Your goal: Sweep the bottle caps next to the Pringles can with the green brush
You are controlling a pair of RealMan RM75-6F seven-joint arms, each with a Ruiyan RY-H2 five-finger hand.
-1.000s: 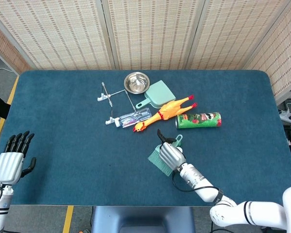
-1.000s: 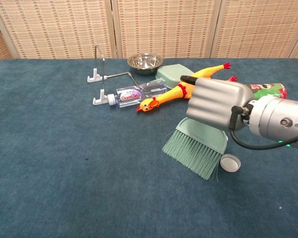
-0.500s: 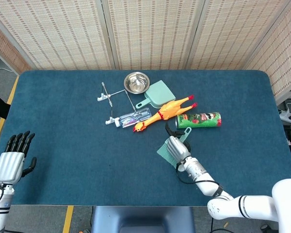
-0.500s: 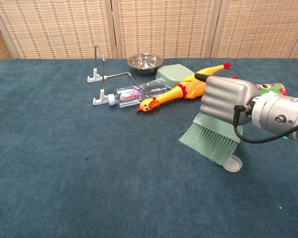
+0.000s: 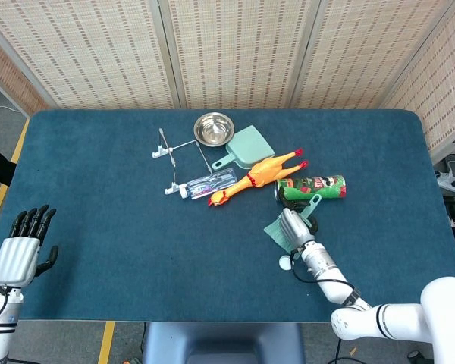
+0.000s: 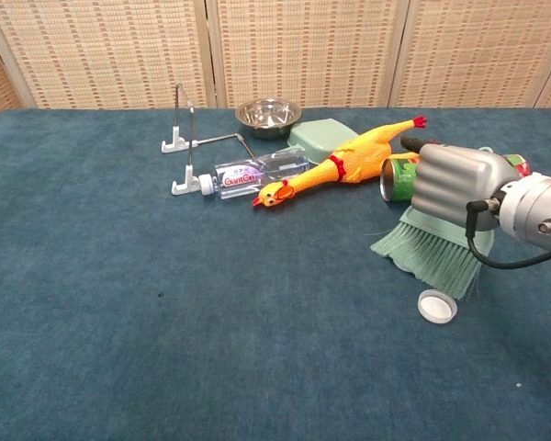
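My right hand (image 6: 455,186) (image 5: 292,226) grips the green brush (image 6: 429,250) (image 5: 282,233), its bristles down on the blue table just in front of the lying green Pringles can (image 5: 312,187) (image 6: 399,175). A white bottle cap (image 6: 437,306) (image 5: 286,263) lies open side up on the cloth, just nearer to me than the bristles and apart from them. My left hand (image 5: 17,252) hovers at the table's near left corner, fingers straight and holding nothing; the chest view does not show it.
A yellow rubber chicken (image 5: 256,177) (image 6: 344,163), a clear water bottle (image 6: 248,175), a green dustpan (image 5: 245,148), a steel bowl (image 5: 213,129) and a white wire rack (image 6: 185,138) lie behind and left of the can.
My right hand has carried the brush to the right and away from me, up to the Pringles can. The bottle cap now lies uncovered, nearer to me than the bristles. The left hand is still.
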